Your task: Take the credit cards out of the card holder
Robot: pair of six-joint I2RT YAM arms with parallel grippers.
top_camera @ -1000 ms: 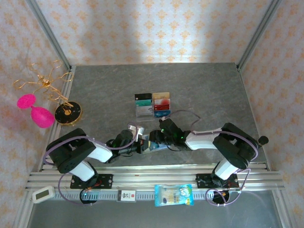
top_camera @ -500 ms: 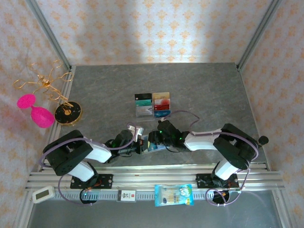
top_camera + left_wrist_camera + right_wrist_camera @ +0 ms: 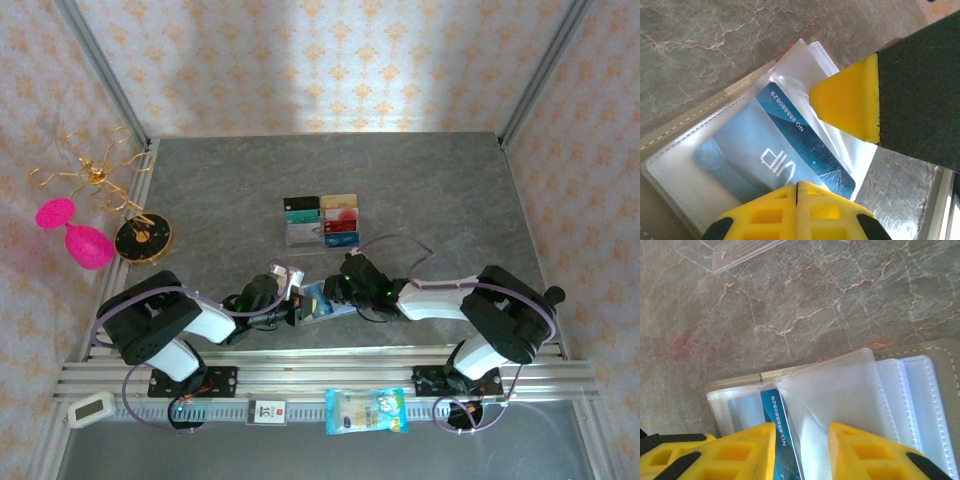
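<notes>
Card holder (image 3: 318,304) lies open and flat on the desk (image 3: 430,180), close to the near edge, between my two claws. Tan cover faces down and the clear pockets face up. Blue VIP card (image 3: 775,150) sits in one pocket with its number strip showing.

Left claw (image 3: 815,145): pads together, tips down over the holder. Both pads are over the card's edge. Can't tell if they touch it.

Right claw (image 3: 802,450): pads apart, straddling the card's numbered end and a raised clear sleeve (image 3: 840,390). Nothing is pinched.

Further back at mid-desk is a clear acrylic tray (image 3: 300,238) with more credit cards (image 3: 340,210) in rows.

At far left are a gold wire stand (image 3: 90,175), pink glasses (image 3: 85,245) and a black disc (image 3: 140,238). A snack packet (image 3: 366,411) lies on the front rail.
</notes>
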